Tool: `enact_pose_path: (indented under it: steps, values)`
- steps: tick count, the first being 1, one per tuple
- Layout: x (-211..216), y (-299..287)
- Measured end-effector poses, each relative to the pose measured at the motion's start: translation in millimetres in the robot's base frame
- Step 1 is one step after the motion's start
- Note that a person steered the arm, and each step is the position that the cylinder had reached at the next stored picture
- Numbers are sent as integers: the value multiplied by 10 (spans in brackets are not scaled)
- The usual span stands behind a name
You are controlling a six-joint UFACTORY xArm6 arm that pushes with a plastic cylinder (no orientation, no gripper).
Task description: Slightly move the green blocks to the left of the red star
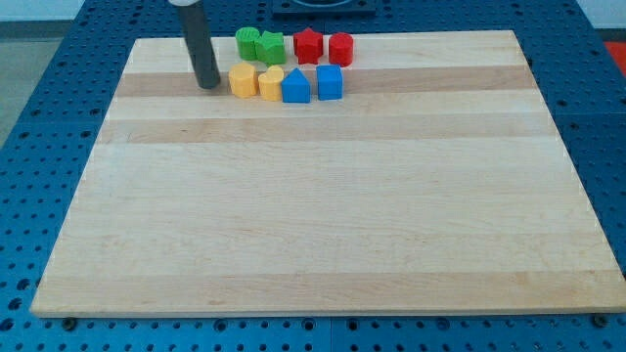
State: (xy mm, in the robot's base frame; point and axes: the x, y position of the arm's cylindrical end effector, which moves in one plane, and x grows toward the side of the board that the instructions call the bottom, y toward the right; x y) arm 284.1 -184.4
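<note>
Camera view: pale wooden board [323,215] on blue pegboard [39,117]; end effector jawless rod, tip [207,85] left of yellow blocks [256,81].

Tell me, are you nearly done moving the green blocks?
Looks nearly done: both green blocks already sit on the view's left of the red star, the nearer one touching or almost touching it. In hand: my tip rests on the board at the view's left of the yellow blocks, below and left of the greens, touching nothing. Left: perhaps a small nudge, if any.
</note>
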Motion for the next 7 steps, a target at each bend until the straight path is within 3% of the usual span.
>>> enact_pose_path:
  steps: [2,3,7]
  values:
    - [-752,-446]
    - [-914,-472]
    - [-920,-18]
